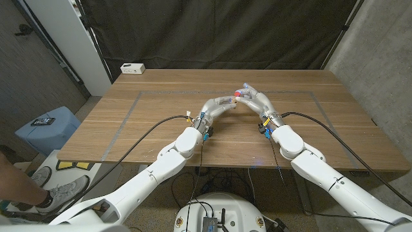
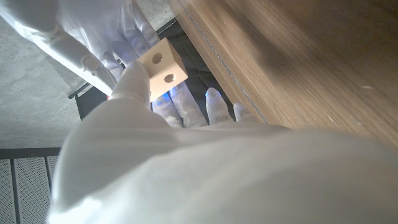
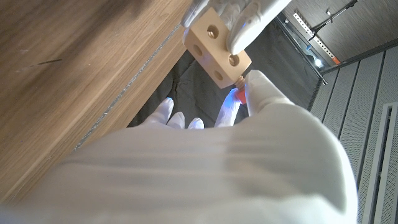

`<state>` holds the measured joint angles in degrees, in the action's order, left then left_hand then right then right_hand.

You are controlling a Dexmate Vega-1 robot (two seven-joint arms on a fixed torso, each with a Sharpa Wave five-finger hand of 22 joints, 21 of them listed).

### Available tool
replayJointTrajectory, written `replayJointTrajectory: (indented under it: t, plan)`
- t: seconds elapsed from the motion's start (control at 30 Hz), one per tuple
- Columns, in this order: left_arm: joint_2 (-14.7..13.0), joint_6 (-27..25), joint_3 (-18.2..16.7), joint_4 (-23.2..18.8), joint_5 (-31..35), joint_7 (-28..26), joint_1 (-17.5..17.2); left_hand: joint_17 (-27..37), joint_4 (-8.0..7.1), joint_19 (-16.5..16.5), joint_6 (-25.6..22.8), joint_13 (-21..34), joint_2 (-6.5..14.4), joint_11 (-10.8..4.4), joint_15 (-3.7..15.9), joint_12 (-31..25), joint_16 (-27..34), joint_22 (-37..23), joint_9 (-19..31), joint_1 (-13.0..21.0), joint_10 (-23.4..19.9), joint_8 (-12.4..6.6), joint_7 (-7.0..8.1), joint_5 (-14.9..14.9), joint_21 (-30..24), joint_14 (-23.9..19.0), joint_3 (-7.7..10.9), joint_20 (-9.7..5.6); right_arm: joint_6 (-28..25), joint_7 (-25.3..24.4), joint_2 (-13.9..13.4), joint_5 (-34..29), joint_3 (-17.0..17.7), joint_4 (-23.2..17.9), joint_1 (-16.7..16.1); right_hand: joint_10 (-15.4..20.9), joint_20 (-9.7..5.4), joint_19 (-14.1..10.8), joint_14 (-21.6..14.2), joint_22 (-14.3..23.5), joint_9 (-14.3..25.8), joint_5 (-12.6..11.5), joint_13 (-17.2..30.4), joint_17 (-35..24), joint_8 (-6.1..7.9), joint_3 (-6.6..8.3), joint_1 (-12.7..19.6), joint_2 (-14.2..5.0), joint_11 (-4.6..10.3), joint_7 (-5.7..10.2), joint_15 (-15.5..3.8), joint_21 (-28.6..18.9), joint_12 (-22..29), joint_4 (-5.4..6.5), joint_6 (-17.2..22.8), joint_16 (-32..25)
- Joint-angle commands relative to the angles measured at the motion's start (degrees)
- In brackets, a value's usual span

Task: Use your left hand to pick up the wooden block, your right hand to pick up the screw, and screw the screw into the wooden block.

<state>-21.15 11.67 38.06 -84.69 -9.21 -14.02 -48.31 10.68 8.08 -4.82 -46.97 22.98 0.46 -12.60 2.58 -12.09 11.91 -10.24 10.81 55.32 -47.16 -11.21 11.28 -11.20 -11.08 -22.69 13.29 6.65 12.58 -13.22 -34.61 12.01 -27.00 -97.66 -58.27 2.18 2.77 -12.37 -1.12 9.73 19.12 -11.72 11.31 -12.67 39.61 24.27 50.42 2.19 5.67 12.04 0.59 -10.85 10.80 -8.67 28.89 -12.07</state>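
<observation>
Above the middle of the table my two hands meet. My left hand [image 1: 223,103] pinches the pale wooden block [image 2: 163,68], a small block with round holes in its faces, also seen as the wooden block [image 3: 214,45]. My right hand [image 1: 259,102] holds the red-headed screw [image 3: 241,93] between thumb and finger. Its brass tip touches a hole on the block's end face. In the head view the screw [image 1: 237,94] is a small red spot between the fingertips. How deep it sits in the hole is hidden.
A white box [image 1: 132,67] lies at the table's back left edge. A grey tape outline [image 1: 129,113] marks a rectangle on the wooden table [image 1: 322,135]. A blue stool [image 1: 48,125] and a person's shoe [image 1: 55,192] are left of the table.
</observation>
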Motion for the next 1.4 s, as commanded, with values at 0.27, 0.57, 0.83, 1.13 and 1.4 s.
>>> replayJointTrajectory:
  t: [0.27,0.57,0.83,1.13,1.4]
  plan:
    - [0.1,-0.1,0.0,0.1,-0.1,0.0,0.1,0.1,0.10,-0.2,0.1,0.1,0.5,0.00,4.93,-0.2,0.1,-0.1,0.1,0.6,0.5,-0.14,0.00,0.2,-0.4,-0.5,-0.27,0.09,-0.3,1.1,-0.3,0.8,-0.2,0.3,0.4,-1.5,0.06,0.5,1.0,0.1,-0.3,-0.4,0.3,-0.2,-0.92,-0.39,-1.1,0.22,-0.10,0.34,-0.01,0.1,-0.2,-0.05,-1.7,0.2]
    - [0.1,-0.2,0.0,0.2,0.0,0.0,0.2,0.1,0.12,-0.3,0.2,0.2,0.5,-0.01,4.93,-0.2,0.1,-0.1,0.1,0.6,0.5,-0.14,0.00,0.2,-0.4,-0.5,-0.28,0.14,-0.1,1.9,-0.5,1.2,-0.3,0.6,0.8,-2.7,0.19,0.9,1.6,0.1,-1.1,-0.5,0.3,-0.3,-1.91,-0.51,-1.7,0.52,-0.15,0.42,0.31,0.2,-0.3,0.00,-2.9,0.3]
    - [0.2,-0.1,0.1,0.5,0.0,0.2,0.5,0.1,0.13,-0.2,0.2,0.2,0.5,-0.01,4.94,-0.2,0.1,-0.1,0.1,0.7,0.5,-0.13,-0.03,0.2,-0.4,-0.5,-0.28,0.13,-0.1,2.4,-0.7,1.5,-0.4,0.7,0.9,-3.4,0.36,1.3,2.3,0.1,-1.6,-0.5,0.3,-0.4,-2.63,-0.60,-2.2,0.72,-0.53,0.33,0.66,0.2,-0.3,0.05,-3.7,0.4]
    - [0.0,-0.3,0.2,0.5,0.2,0.1,0.7,0.1,0.08,-0.2,0.3,0.2,0.6,-0.01,4.97,-0.2,0.1,-0.1,0.1,0.6,0.5,-0.12,-0.04,0.2,-0.4,-0.5,-0.32,0.12,0.0,3.4,-1.1,1.9,-0.4,0.9,1.2,-4.6,0.74,2.4,3.2,0.2,-2.5,-0.5,0.4,-0.4,-3.76,-0.85,-3.1,1.18,-0.97,0.34,1.11,0.3,-0.3,0.15,-5.1,0.6]
    - [0.1,-0.3,0.2,0.6,0.3,0.0,0.7,0.1,0.16,-0.2,0.2,0.2,0.6,-0.02,4.89,-0.2,0.1,-0.1,0.1,0.8,0.6,-0.16,-0.01,0.2,-0.4,-0.5,-0.29,0.13,0.3,4.1,-1.4,2.1,-0.4,1.0,1.5,-5.6,0.90,3.3,4.1,0.2,-3.1,-0.5,0.4,-0.4,-4.82,-1.23,-4.2,1.72,-1.34,-0.11,1.53,0.4,-0.3,0.37,-6.5,0.7]
